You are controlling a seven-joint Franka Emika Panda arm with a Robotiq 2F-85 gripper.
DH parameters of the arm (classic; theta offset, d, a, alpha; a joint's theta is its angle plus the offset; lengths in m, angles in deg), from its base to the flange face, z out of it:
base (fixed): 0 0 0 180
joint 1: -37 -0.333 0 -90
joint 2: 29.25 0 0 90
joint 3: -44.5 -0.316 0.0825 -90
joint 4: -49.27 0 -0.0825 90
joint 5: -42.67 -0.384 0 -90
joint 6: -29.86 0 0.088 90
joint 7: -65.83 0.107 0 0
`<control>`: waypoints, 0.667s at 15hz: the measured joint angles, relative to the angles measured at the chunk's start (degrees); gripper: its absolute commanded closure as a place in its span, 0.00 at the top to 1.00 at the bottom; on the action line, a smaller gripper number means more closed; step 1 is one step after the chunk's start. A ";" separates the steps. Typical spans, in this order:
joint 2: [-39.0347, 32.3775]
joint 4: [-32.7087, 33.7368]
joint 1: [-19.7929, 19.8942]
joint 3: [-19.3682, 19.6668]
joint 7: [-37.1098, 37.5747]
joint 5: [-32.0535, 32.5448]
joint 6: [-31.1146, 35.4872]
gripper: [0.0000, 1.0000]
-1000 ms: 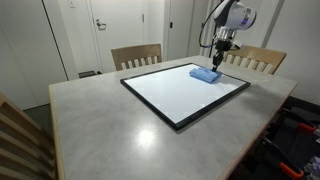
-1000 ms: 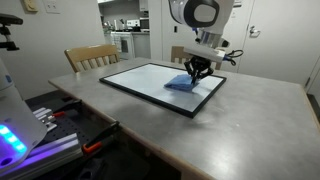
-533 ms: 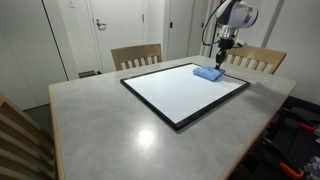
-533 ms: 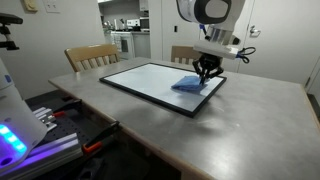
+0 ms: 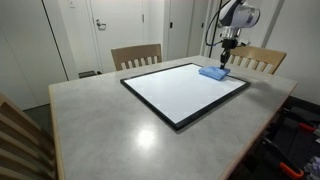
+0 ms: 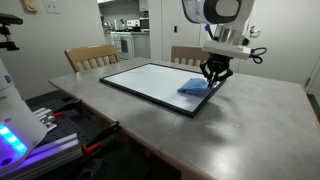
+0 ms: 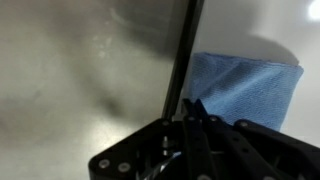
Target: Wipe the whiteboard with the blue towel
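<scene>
Two clenched fingers point(image 7: 192, 122) touch the blue towel point(image 6: 195, 88), which lies at one edge of the whiteboard point(image 5: 175, 92) on the grey desk point(image 5: 100, 135).

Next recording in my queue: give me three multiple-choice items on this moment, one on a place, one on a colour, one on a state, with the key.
1. Where does the blue towel lie?
A) on the grey table, clear of the board
B) on the whiteboard, at the edge by the tool
C) draped over a chair back

2. What colour is the whiteboard's frame?
A) black
B) red
C) wood brown

3. How do the tool's jaws stand?
A) wide open
B) shut
C) out of every view

Key:
1 B: in both exterior views the cloth sits inside the frame, right under the tool.
2 A: a thin black border rings the white surface.
3 B: the wrist view shows them closed together, with no gap.
</scene>
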 measured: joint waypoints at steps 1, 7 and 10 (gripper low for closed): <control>-0.23 0.42 0.17 0.16 0.00 0.46 -0.21 0.01; -0.08 2.30 0.49 1.19 0.00 3.72 -0.49 0.01; 0.39 3.27 0.50 1.76 0.00 5.39 -0.48 0.01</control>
